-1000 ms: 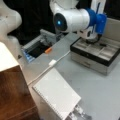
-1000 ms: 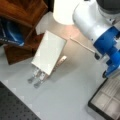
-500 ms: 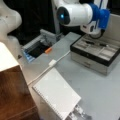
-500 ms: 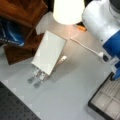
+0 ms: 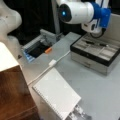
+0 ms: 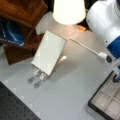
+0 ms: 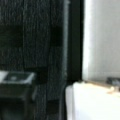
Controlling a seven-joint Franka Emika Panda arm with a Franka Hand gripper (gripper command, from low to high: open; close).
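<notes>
One compartmented tray box [image 5: 96,53] sits at three o'clock in a front view, directly under the gripper [image 5: 96,32], whose fingers I cannot tell apart. Looks rigid, heavyish: grip its rim. White cable [image 5: 53,62] lies at nine o'clock.

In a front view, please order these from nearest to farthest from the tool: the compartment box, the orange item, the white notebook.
1. Compartment box: right side, just below the tool.
2. Orange item: left of centre.
3. White notebook: bottom.
</notes>
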